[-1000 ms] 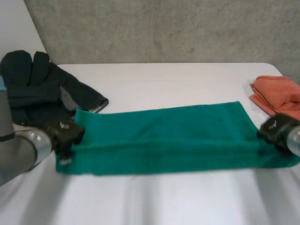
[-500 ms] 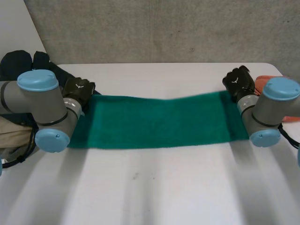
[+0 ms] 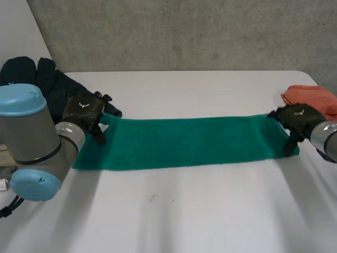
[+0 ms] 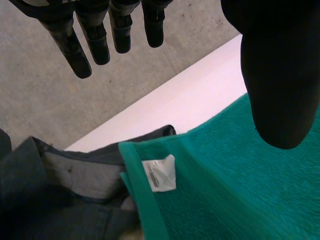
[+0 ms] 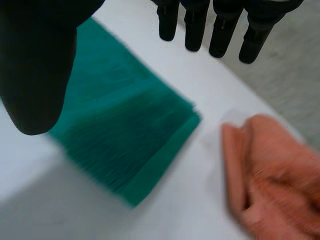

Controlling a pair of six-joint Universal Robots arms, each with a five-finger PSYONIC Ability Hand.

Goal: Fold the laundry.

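A green towel lies folded into a long strip across the white table. My left hand hovers over the strip's left end, fingers straight and apart from the thumb, holding nothing. Below them the towel's corner shows a white label. My right hand is above the strip's right end, fingers straight and spread from the thumb, empty. The towel's doubled right end lies flat under it.
A heap of dark clothes lies at the table's left, its edge touching the towel's left corner. An orange cloth lies folded at the right, next to the towel's end. A concrete wall stands behind the table.
Both hands carried the towel's near edge over to the far edge, halving it into a narrower strip. Then both opened, let go and lifted off its ends.
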